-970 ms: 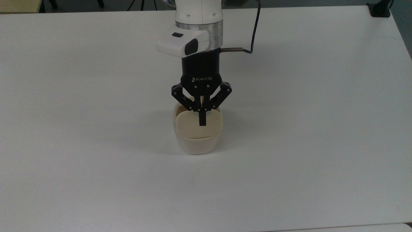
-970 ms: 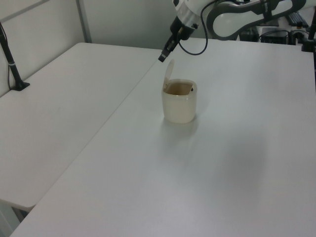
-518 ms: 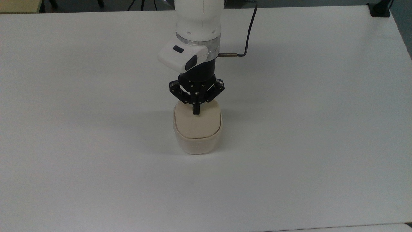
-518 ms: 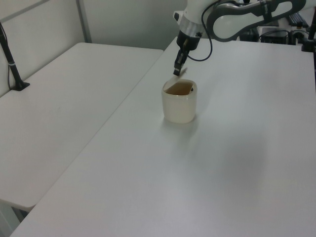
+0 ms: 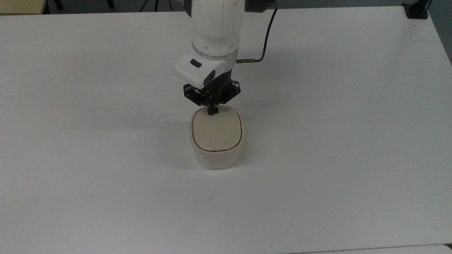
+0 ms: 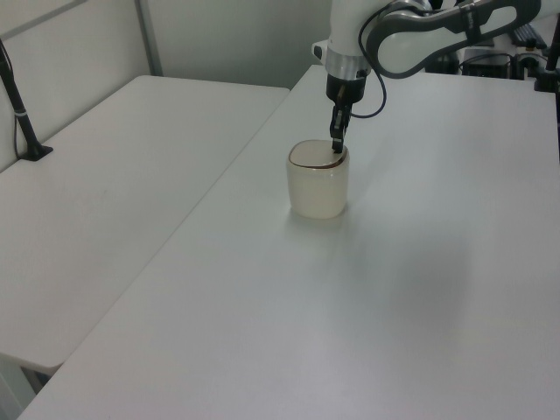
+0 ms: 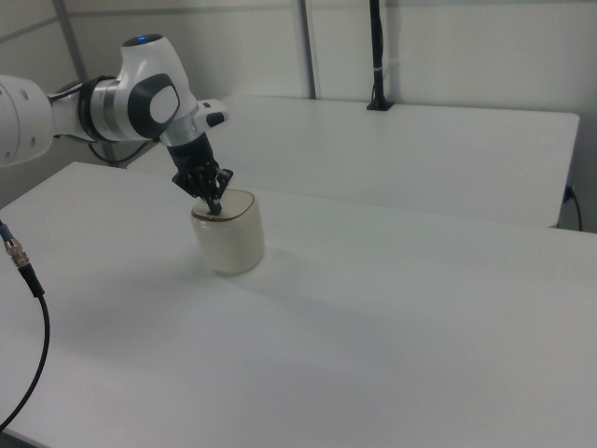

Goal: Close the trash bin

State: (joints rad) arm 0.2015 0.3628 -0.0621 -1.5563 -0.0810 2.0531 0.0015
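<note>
The cream-white trash bin (image 5: 216, 155) (image 6: 318, 185) (image 7: 229, 240) stands in the middle of the white table. Its flat beige lid (image 5: 216, 131) lies level inside the rim, with only a thin dark seam around it. My black gripper (image 5: 212, 112) (image 6: 337, 147) (image 7: 215, 206) points down with its fingers shut together, and the tips rest on the lid's far edge in the top view. Nothing is held between the fingers.
The white table (image 5: 353, 141) spreads wide on every side of the bin. A second white table (image 6: 114, 192) stands beside it. A black post (image 6: 17, 105) rises at the left view's left edge, and a black cable (image 7: 23, 308) hangs at the right view's left.
The lid, standing up a second ago, has swung down flat onto the bin. My gripper has descended with it, pushing toward the bin, and now touches the lid's rear edge.
</note>
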